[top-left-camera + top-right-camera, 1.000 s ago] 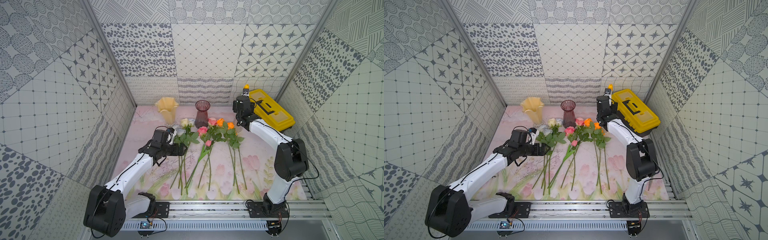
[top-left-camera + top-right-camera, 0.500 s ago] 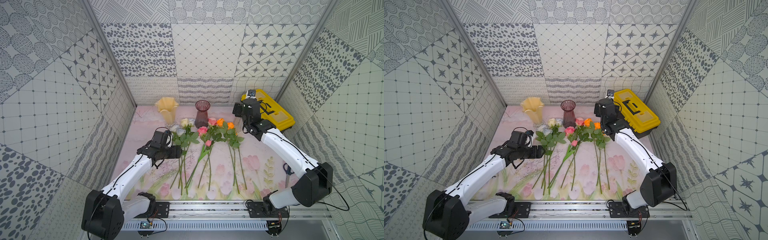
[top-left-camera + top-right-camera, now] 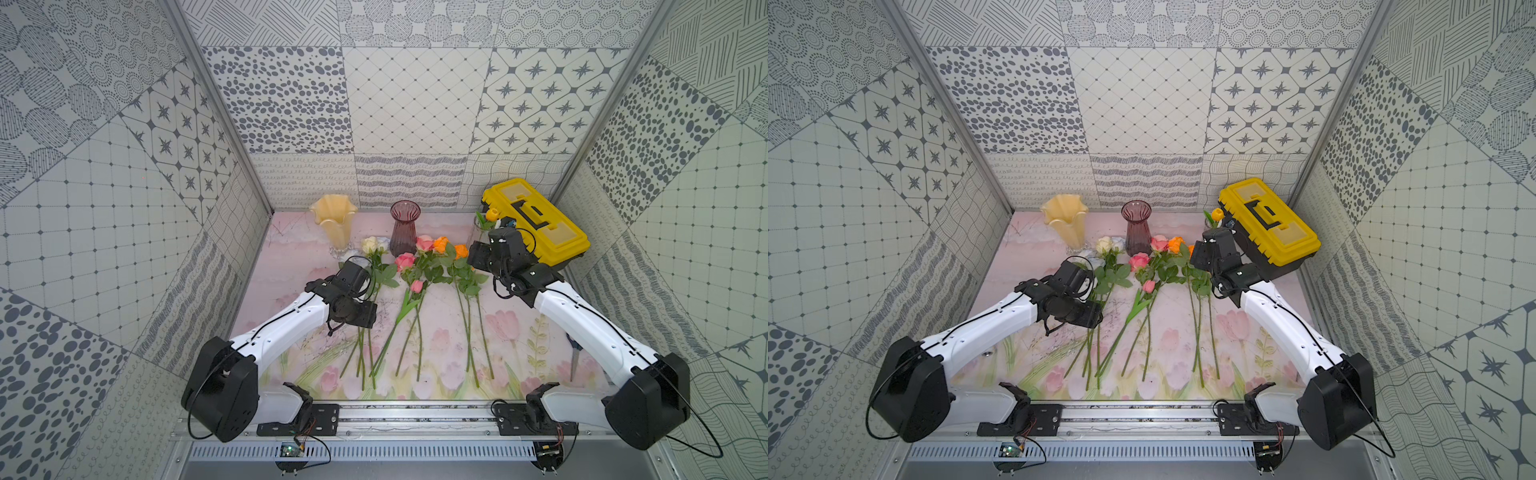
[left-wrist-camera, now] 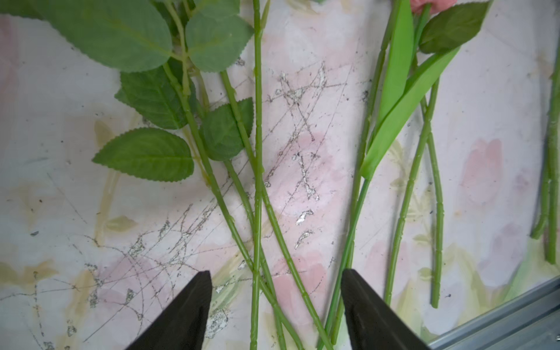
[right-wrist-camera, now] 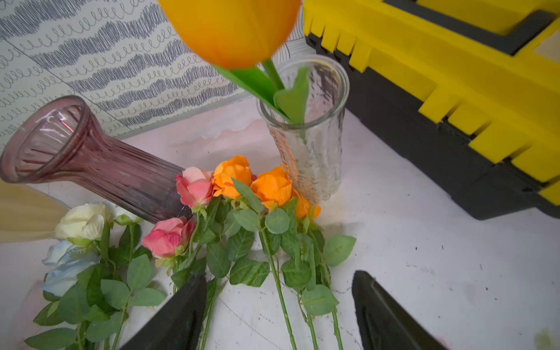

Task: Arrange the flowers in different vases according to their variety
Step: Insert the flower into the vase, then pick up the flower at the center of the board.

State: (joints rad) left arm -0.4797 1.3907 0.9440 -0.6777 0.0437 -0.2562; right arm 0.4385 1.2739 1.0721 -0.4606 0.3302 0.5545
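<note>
Stems of the white roses (image 3: 362,357) lie flat on the mat (image 3: 519,332) in both top views. Their long axis runs from the cream-yellow vase (image 3: 333,216) toward the front rail (image 3: 415,409). The left gripper (image 3: 362,318), on the nearer arm, is directly over them.

Left wrist view: at least four crossing stems (image 4: 257,242) pass between the left gripper's (image 4: 275,274) parted jaws, with nothing clasped.

Right wrist view: the right gripper (image 5: 280,274) is spread wide and empty above the orange roses (image 5: 269,185). An orange tulip (image 5: 233,30) stands in the clear glass vase (image 5: 306,157).

Against a second ago, the left jaws are narrower and the right arm has drawn back from the vase.
</note>
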